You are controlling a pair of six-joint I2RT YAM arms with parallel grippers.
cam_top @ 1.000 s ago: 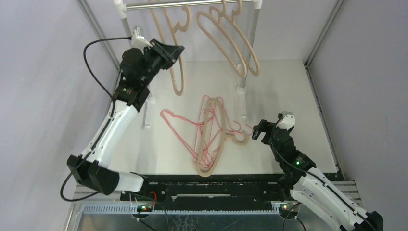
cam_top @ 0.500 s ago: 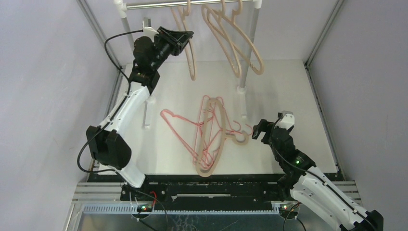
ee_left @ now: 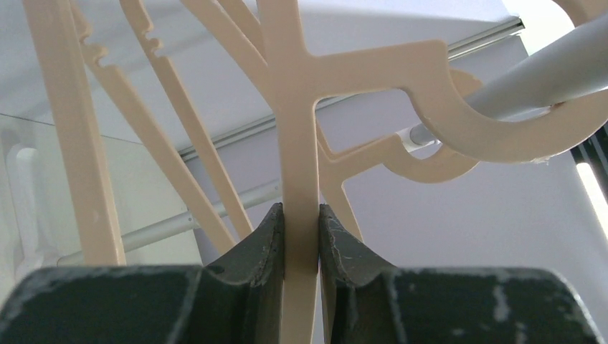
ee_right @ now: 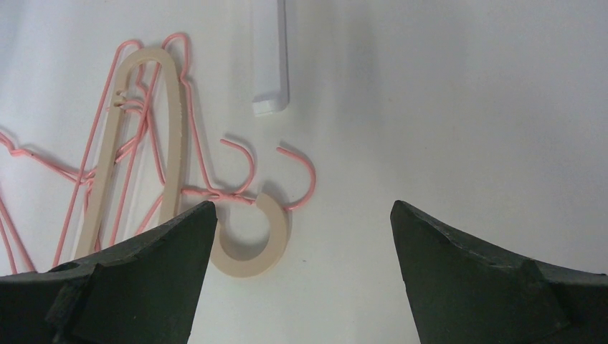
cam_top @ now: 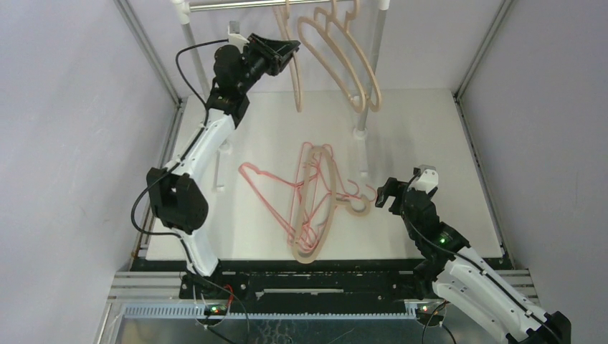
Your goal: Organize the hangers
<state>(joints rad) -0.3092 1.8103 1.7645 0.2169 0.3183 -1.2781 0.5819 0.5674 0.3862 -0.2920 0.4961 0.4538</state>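
**Top view.** The left gripper point(cam_top: 285, 51) is reaching up at 12 o'clock of the counter point(cam_top: 430, 143), just under the silver rail point(cam_top: 236, 6). It is gripping a beige held hanger point(cam_top: 297, 89), which is hanging edge-on toward the camera. Just beside this hanger, toward 3 o'clock, the other hung hangers point(cam_top: 348, 61) are dangling from the same rail.

Near the middle of the counter, a flat beige hanger point(cam_top: 306, 257) is lying with its hook pointing to 3 o'clock. The pink wire hangers point(cam_top: 313, 188) are lying tangled beneath it, and one of them is spreading out toward 9 o'clock.

The right gripper point(cam_top: 383, 195) is hovering near the hooks of this pile, on their 3 o'clock side and apart from them.

**Left wrist view.** The two dark fingers point(ee_left: 262, 244) are pressing together on the long body bar of the held hanger point(ee_left: 300, 143), with no gap showing at either side. The hook is curving round the rail point(ee_left: 552, 75) at 2 o'clock. Arms of the hung hangers point(ee_left: 64, 143) are crossing the view at 10 o'clock.

**Right wrist view.** The fingers point(ee_right: 161, 287) of the right gripper point(ee_right: 302, 208) are standing wide apart with nothing between them. They are framing the round hook end of the flat beige hanger point(ee_right: 174, 136) and two hooks of the wire hangers point(ee_right: 308, 168). A white foot point(ee_right: 269, 64) of the rail stand is resting on the counter point(ee_right: 444, 107) at 12 o'clock, apart from the pile.
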